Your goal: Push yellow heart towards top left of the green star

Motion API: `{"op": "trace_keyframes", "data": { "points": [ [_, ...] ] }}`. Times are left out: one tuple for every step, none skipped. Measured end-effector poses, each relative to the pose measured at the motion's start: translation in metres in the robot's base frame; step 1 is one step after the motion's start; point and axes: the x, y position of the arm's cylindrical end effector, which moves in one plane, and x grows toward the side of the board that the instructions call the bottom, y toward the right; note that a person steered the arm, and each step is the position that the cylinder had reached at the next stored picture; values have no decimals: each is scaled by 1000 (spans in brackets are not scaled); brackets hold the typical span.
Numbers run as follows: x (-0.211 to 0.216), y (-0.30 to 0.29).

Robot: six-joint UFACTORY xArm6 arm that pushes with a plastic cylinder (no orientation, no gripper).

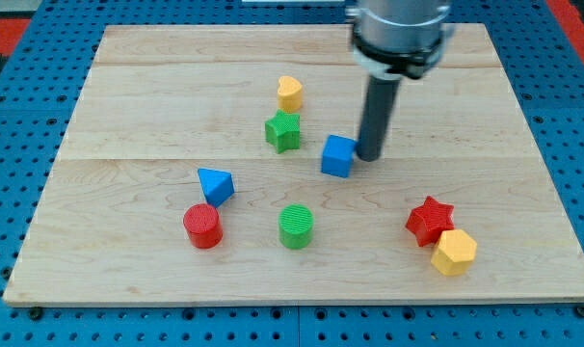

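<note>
The yellow heart (290, 93) sits on the wooden board (157, 87), just above and slightly right of the green star (283, 131), almost touching it. My tip (368, 156) is to the right of both, right beside the blue cube (338, 156), at its right edge. The rod rises straight up from the tip to the arm's body at the view's top.
A blue triangle (215, 184) and a red cylinder (202, 226) lie at lower left. A green cylinder (295, 226) sits at lower middle. A red star (429, 220) and a yellow hexagon (454, 253) touch at lower right.
</note>
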Motion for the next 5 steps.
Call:
{"op": "trace_keyframes", "data": {
  "points": [
    [1, -22],
    [18, -3],
    [20, -36],
    [8, -63],
    [-18, -80]
  ]
}}
